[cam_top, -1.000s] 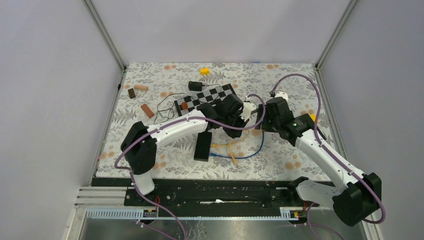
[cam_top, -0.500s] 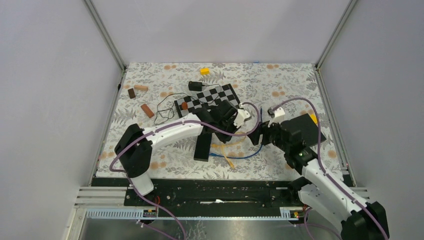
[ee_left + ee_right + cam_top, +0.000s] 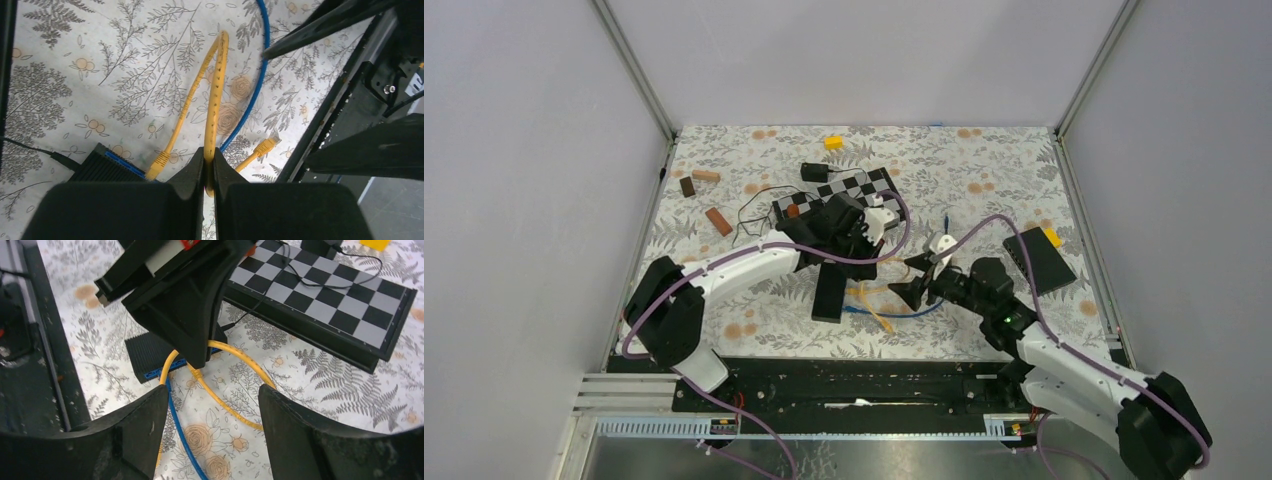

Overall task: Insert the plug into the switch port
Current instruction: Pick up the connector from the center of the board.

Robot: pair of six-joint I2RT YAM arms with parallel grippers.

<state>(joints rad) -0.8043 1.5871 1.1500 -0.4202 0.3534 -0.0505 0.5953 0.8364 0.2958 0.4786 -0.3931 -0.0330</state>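
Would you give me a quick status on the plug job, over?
Left gripper shut on yellow cable. Right gripper open, empty. Loose yellow plug on the mat, clear of the switch. Blue cable close by.

The left arm [image 3: 754,262] and the right arm [image 3: 1074,365] have white tubular link shells between bulky black joint housings. A thin purple cable [image 3: 996,216] loops loosely along each. The fingers [image 3: 125,210] are matte black wedges. A white block [image 3: 165,255] with a red piece caps the left wrist.
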